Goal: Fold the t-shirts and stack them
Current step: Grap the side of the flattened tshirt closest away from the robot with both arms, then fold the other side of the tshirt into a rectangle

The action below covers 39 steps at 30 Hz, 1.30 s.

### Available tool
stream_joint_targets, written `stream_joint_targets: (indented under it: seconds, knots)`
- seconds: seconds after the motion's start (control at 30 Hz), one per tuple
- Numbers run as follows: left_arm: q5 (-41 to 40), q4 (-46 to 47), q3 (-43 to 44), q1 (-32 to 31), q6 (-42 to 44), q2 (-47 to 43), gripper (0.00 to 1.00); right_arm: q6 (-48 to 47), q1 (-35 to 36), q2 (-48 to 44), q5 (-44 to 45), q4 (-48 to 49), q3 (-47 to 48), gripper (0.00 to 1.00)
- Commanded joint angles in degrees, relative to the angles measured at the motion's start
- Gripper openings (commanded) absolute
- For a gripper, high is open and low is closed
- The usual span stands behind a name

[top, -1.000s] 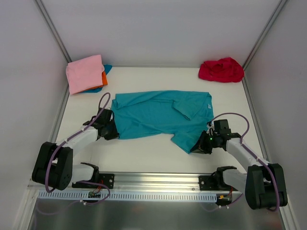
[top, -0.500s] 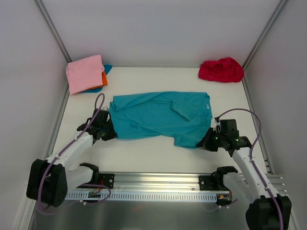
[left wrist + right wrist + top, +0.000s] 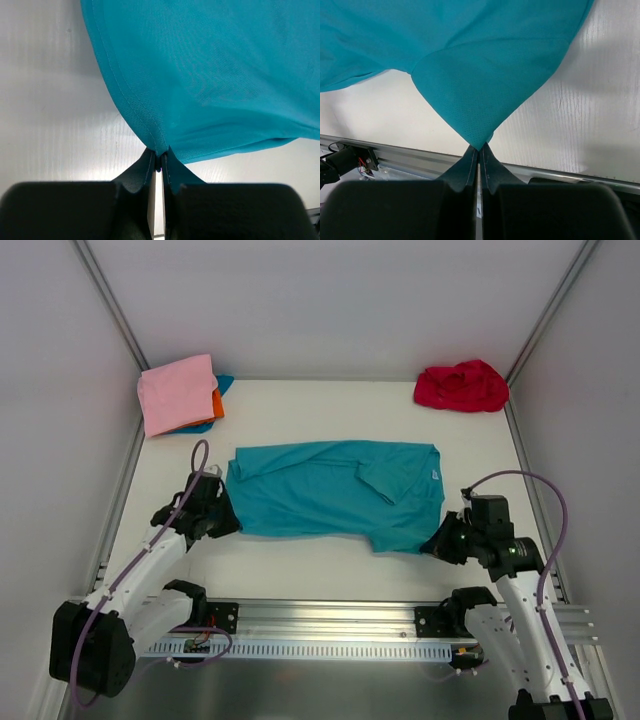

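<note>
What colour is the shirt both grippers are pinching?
Teal. The t-shirt shows best in the top external view.

Teal t-shirt (image 3: 320,490): plain. Red t-shirt (image 3: 461,386): plain. Far left: pink shirt (image 3: 178,392), orange shirt (image 3: 217,403), blue shirt (image 3: 226,383). Worktop (image 3: 300,410): white. Fingers (image 3: 140,172): black. Cables (image 3: 520,477): purple.

Five t-shirts in all. One teal t-shirt (image 3: 320,490) lies spread out, one red t-shirt (image 3: 461,386) is crumpled, and three sit in a pile — a pink t-shirt (image 3: 178,392) on top, with an orange t-shirt (image 3: 217,403) and a blue t-shirt (image 3: 224,384) beneath. There are two grippers — the left gripper (image 3: 222,515) and the right gripper (image 3: 437,540). One table (image 3: 300,410).
</note>
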Motion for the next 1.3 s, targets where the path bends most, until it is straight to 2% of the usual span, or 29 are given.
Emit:
stream_joint_targets:
  seconds: [0.0,0.27,0.77,1.13,1.27]
  knots:
    - [1.4,-2.5,0.1,-0.5,-0.5,-2.4,0.0,-0.4,-0.3,-1.8,1.0,-4.1,3.7,0.0]
    - [0.3,-4.2,3.8,-0.4,-0.4,-3.7,0.0,-0.5,-0.6,2.5,0.7,-1.2,7.4,0.01]
    - [-4.9,-4.4,22.1,-0.4,1.6,11.5,0.0,-2.9,-5.8,31.7,-4.7,12.7,21.9,0.01]
    - [-5.7,-3.5,24.1,-0.4,2.4,16.9,0.0,-2.3,-7.4,54.6,-8.9,18.9,33.6,0.01]
    - [-6.1,-3.8,24.9,-0.3,2.8,18.0,0.0,-1.3,-9.0,60.1,-10.6,19.9,38.6,0.0]
